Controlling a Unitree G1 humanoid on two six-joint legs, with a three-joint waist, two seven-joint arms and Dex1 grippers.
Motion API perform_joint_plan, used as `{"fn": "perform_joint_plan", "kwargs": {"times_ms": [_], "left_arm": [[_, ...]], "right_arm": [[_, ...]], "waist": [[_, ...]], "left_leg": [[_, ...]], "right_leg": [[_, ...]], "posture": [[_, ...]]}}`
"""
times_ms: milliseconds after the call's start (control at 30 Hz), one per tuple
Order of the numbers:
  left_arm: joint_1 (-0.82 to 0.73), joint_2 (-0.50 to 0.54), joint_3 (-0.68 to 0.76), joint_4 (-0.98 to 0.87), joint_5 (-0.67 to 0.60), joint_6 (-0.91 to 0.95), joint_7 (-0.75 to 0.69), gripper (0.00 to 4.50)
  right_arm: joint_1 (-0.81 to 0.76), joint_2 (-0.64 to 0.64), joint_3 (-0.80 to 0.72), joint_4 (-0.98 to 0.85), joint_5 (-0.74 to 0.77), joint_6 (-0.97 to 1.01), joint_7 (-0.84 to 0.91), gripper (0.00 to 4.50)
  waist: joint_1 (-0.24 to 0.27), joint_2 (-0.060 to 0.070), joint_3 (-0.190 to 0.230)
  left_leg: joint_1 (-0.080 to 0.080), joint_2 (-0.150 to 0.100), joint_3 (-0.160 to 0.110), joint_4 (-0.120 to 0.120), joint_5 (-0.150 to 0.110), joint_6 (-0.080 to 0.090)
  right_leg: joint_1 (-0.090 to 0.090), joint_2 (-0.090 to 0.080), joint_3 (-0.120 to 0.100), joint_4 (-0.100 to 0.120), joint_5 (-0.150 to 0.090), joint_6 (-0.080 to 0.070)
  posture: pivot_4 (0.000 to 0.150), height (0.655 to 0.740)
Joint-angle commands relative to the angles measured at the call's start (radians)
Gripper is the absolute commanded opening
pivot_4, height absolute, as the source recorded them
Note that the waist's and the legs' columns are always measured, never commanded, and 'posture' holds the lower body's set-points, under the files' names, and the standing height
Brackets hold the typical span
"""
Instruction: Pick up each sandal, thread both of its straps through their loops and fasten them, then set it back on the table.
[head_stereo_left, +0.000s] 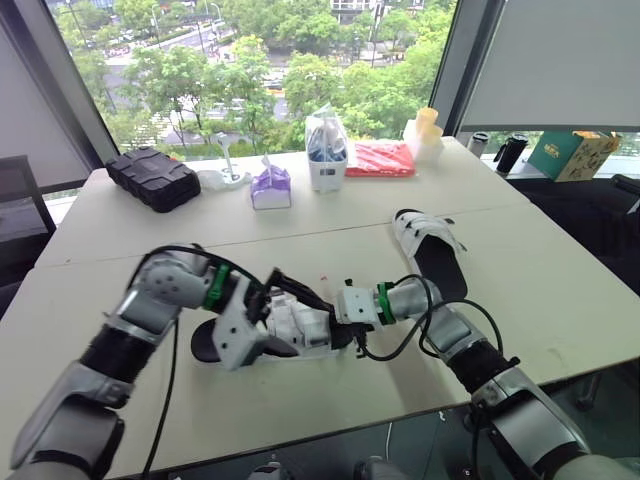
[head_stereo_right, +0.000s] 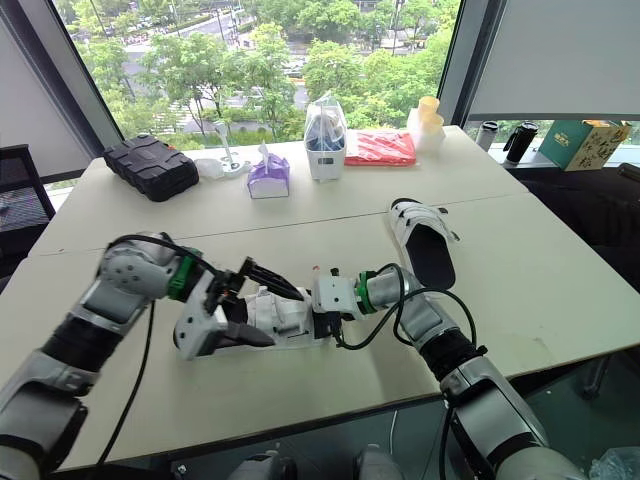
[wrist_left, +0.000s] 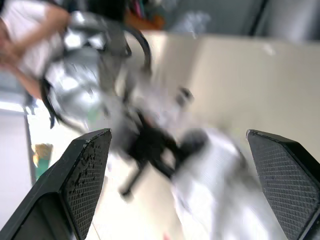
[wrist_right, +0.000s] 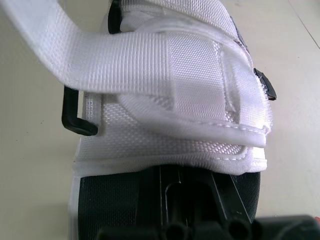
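A white-strapped sandal with a black sole (head_stereo_left: 290, 330) lies on the table (head_stereo_left: 560, 300) near the front edge, between my two grippers. My left gripper (head_stereo_left: 300, 298) hovers over its straps, open, its pads (wrist_left: 85, 175) wide apart with nothing between them. My right gripper (head_stereo_left: 348, 325) is at the sandal's right end, shut on the black sole. In the right wrist view a white strap (wrist_right: 150, 60) crosses the upper beside a black loop (wrist_right: 75, 117). The second sandal (head_stereo_left: 432, 250) lies flat further right, untouched.
Along the window edge of the table stand a black case (head_stereo_left: 153, 178), a purple tissue pack (head_stereo_left: 270, 187), a white bagged container (head_stereo_left: 327, 150), a red packet (head_stereo_left: 380, 158) and yellow cups (head_stereo_left: 427, 130). A green box (head_stereo_left: 572, 155) sits at the far right.
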Motion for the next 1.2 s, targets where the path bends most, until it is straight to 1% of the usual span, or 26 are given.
{"fn": "perform_joint_plan", "kwargs": {"times_ms": [33, 167, 200, 233, 300, 367, 433, 467, 500, 533, 600, 667, 700, 733, 800, 867, 900, 967, 1133, 1200], "left_arm": [[0.051, 0.045, 0.037, -0.046, -0.059, 0.02, 0.021, 4.45], [0.069, 0.062, 0.059, -0.015, -0.028, 0.015, 0.063, 4.45], [0.07, 0.063, 0.068, 0.005, -0.02, 0.027, 0.079, 4.45], [0.078, 0.064, 0.083, 0.017, -0.03, 0.08, 0.103, 4.45], [0.111, 0.075, 0.117, 0.004, -0.078, 0.278, 0.157, 4.45], [0.183, 0.113, 0.144, -0.07, -0.19, 0.579, 0.192, 4.45], [0.276, 0.184, 0.159, -0.186, -0.349, 0.905, 0.199, 4.45], [0.339, 0.224, 0.172, -0.26, -0.476, 1.07, 0.203, 4.45], [0.396, 0.261, 0.174, -0.329, -0.571, 1.214, 0.215, 4.45], [0.446, 0.277, 0.184, -0.386, -0.64, 1.296, 0.225, 4.45], [0.505, 0.284, 0.203, -0.464, -0.718, 1.409, 0.268, 4.45], [0.526, 0.273, 0.226, -0.509, -0.782, 1.498, 0.316, 4.45], [0.528, 0.26, 0.237, -0.52, -0.819, 1.545, 0.352, 4.45], [0.528, 0.241, 0.245, -0.525, -0.854, 1.588, 0.394, 4.45], [0.53, 0.182, 0.229, -0.543, -0.87, 1.642, 0.482, 4.45], [0.526, 0.135, 0.212, -0.554, -0.867, 1.69, 0.554, 4.45], [0.521, 0.117, 0.209, -0.556, -0.866, 1.714, 0.582, 4.45], [0.51, 0.061, 0.185, -0.558, -0.841, 1.746, 0.651, 4.45], [0.492, -0.074, 0.112, -0.538, -0.793, 1.803, 0.773, 4.45], [0.487, -0.113, 0.105, -0.536, -0.78, 1.814, 0.801, 4.45]], "right_arm": [[-0.004, 0.003, 0.028, 0.072, -0.054, -0.002, -0.005, 0.0], [-0.019, 0.01, 0.03, 0.098, -0.054, -0.019, -0.006, 0.0], [-0.021, 0.01, 0.031, 0.104, -0.056, -0.025, -0.007, 0.0], [-0.024, 0.012, 0.032, 0.108, -0.057, -0.028, -0.007, 0.0], [-0.026, 0.014, 0.032, 0.115, -0.056, -0.033, -0.007, 0.0], [-0.028, 0.017, 0.032, 0.118, -0.055, -0.035, -0.007, 0.0], [-0.028, 0.019, 0.033, 0.12, -0.055, -0.038, -0.007, 0.0], [-0.028, 0.02, 0.033, 0.12, -0.054, -0.038, -0.007, 0.0], [-0.027, 0.019, 0.034, 0.119, -0.053, -0.038, -0.005, 0.0], [-0.027, 0.019, 0.035, 0.117, -0.052, -0.038, -0.004, 0.0], [-0.026, 0.019, 0.036, 0.116, -0.051, -0.037, -0.002, 0.0], [-0.023, 0.017, 0.036, 0.111, -0.05, -0.035, 0.002, 0.0], [-0.021, 0.017, 0.036, 0.109, -0.049, -0.035, 0.003, 0.0], [-0.02, 0.016, 0.036, 0.107, -0.048, -0.033, 0.004, 0.0], [-0.014, 0.016, 0.038, 0.097, -0.046, -0.026, 0.007, 0.0], [-0.008, 0.016, 0.037, 0.087, -0.043, -0.018, 0.01, 0.0], [-0.006, 0.017, 0.037, 0.083, -0.042, -0.014, 0.012, 0.0], [0.002, 0.014, 0.038, 0.068, -0.042, -0.007, 0.013, 0.0], [0.027, -0.002, 0.039, 0.024, -0.039, 0.015, 0.029, 0.0], [0.033, -0.007, 0.038, 0.011, -0.037, 0.025, 0.031, 0.0]], "waist": [[-0.001, 0.0, 0.0], [0.0, 0.0, 0.0], [0.0, 0.0, 0.0], [0.0, 0.0, 0.0], [-0.002, 0.0, 0.0], [-0.009, 0.001, 0.0], [-0.019, 0.001, 0.001], [-0.024, 0.001, 0.001], [-0.027, 0.002, 0.002], [-0.028, 0.002, 0.002], [-0.023, 0.003, 0.003], [-0.019, 0.002, 0.003], [-0.019, 0.002, 0.003], [-0.019, 0.002, 0.003], [-0.018, 0.003, 0.003], [-0.019, 0.003, 0.003], [-0.019, 0.003, 0.003], [-0.018, 0.003, 0.003], [-0.009, 0.003, 0.003], [0.0, 0.002, 0.002]], "left_leg": [[0.001, 0.0, 0.0, 0.0, 0.0, 0.0], [0.002, 0.0, 0.0, 0.0, 0.0, 0.0], [0.002, 0.0, 0.0, 0.001, 0.0, 0.0], [0.004, 0.0, 0.0, 0.0, 0.0, 0.0], [0.007, 0.001, 0.0, -0.001, 0.0, 0.0], [0.009, 0.001, 0.001, -0.002, 0.0, 0.0], [0.009, 0.001, 0.0, -0.003, 0.0, 0.001], [0.009, 0.001, 0.0, -0.003, 0.0, 0.001], [0.009, 0.001, 0.0, -0.003, -0.001, 0.001], [0.009, 0.001, 0.0, -0.003, -0.001, 0.001], [0.009, 0.001, 0.0, -0.003, -0.001, 0.001], [0.01, 0.001, -0.001, -0.002, -0.001, 0.001], [0.01, 0.001, -0.001, -0.001, -0.001, 0.001], [0.01, 0.001, -0.002, -0.001, -0.001, 0.001], [0.01, 0.001, -0.002, -0.001, -0.001, 0.001], [0.01, 0.001, -0.002, -0.002, -0.001, 0.001], [0.01, 0.001, -0.002, -0.002, -0.001, 0.001], [0.01, 0.001, -0.001, -0.003, -0.001, 0.001], [0.01, 0.0, -0.001, -0.003, -0.001, 0.001], [0.01, 0.0, -0.001, -0.003, -0.001, 0.001]], "right_leg": [[0.001, 0.0, 0.0, 0.0, 0.0, 0.0], [0.002, 0.0, 0.0, 0.0, 0.0, 0.0], [0.002, 0.0, 0.0, 0.0, 0.0, 0.0], [0.003, 0.0, 0.0, 0.0, 0.0, 0.0], [0.006, 0.0, 0.0, 0.001, 0.0, 0.0], [0.007, 0.0, 0.0, 0.001, -0.001, 0.0], [0.006, 0.001, 0.001, 0.003, -0.001, 0.002], [0.006, 0.001, 0.001, 0.004, -0.001, 0.005], [0.005, 0.001, 0.001, 0.005, -0.001, 0.005], [0.005, 0.001, 0.001, 0.005, -0.002, 0.005], [0.006, 0.0, 0.0, 0.004, -0.002, 0.006], [0.008, 0.0, 0.0, 0.004, -0.004, 0.003], [0.008, -0.001, 0.0, 0.004, -0.006, 0.004], [0.008, -0.002, 0.001, 0.004, -0.007, 0.003], [0.008, -0.002, 0.001, 0.004, -0.007, 0.002], [0.008, -0.002, 0.001, 0.003, -0.007, 0.001], [0.008, -0.002, 0.001, 0.003, -0.005, -0.002], [0.008, -0.001, 0.001, 0.003, -0.005, -0.001], [0.008, -0.001, 0.001, 0.002, -0.005, -0.001], [0.008, -0.001, 0.001, 0.001, -0.005, -0.001]], "posture": [[0.15, 0.74], [0.15, 0.74], [0.15, 0.74], [0.15, 0.74], [0.15, 0.74], [0.15, 0.74], [0.15, 0.74], [0.15, 0.74], [0.15, 0.74], [0.15, 0.74], [0.15, 0.74], [0.15, 0.74], [0.15, 0.74], [0.15, 0.74], [0.15, 0.74], [0.15, 0.74], [0.15, 0.74], [0.15, 0.74], [0.15, 0.74], [0.15, 0.74]]}}
